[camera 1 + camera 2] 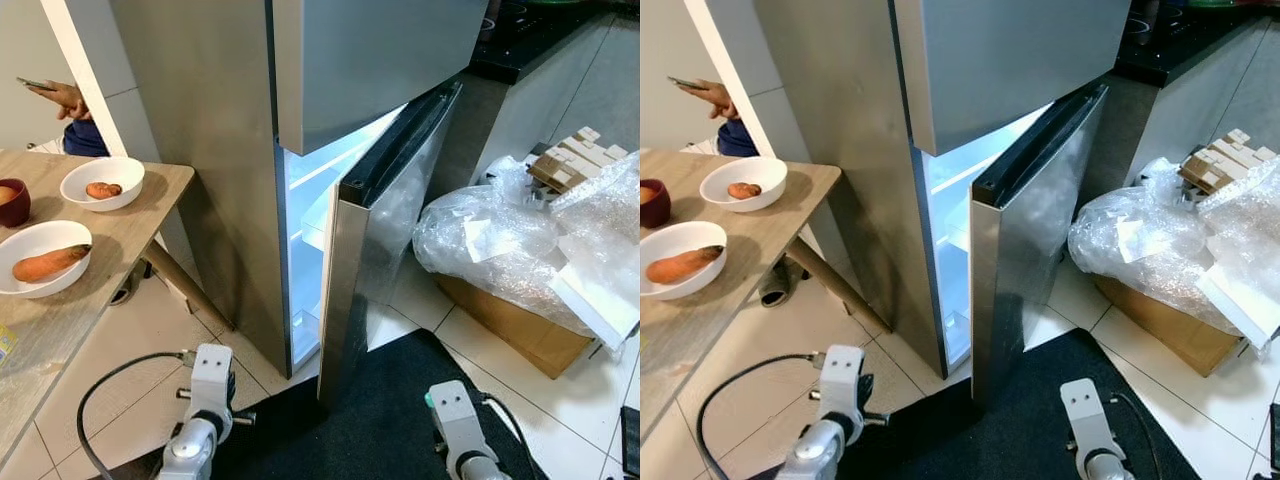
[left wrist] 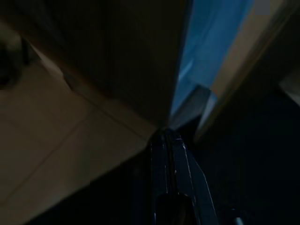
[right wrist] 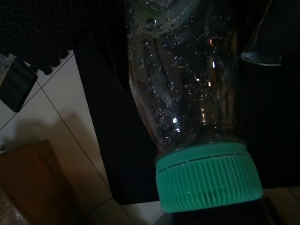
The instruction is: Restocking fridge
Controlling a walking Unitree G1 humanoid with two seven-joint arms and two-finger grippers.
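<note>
The steel fridge (image 1: 230, 150) stands ahead with its lower door (image 1: 385, 230) partly swung out, and the lit interior (image 1: 305, 230) shows through the gap. A clear bottle (image 3: 183, 84) with a green cap (image 3: 208, 180) sits close in the right wrist view, with my right gripper shut on it, low over the black mat and tiles. My left gripper (image 2: 165, 140) is shut and empty, pointing at the foot of the fridge by the door gap. Both silver wrists, left (image 1: 208, 395) and right (image 1: 455, 420), show at the bottom of the eye views.
A wooden table (image 1: 120, 240) at the left carries two white bowls (image 1: 102, 172) (image 1: 40, 245) with orange vegetables and a dark red bowl (image 1: 12, 205). A person's hand (image 1: 62, 97) holds a phone behind it. A plastic-wrapped cardboard box (image 1: 520, 260) lies right of the door. A black mat (image 1: 390, 410) lies underfoot.
</note>
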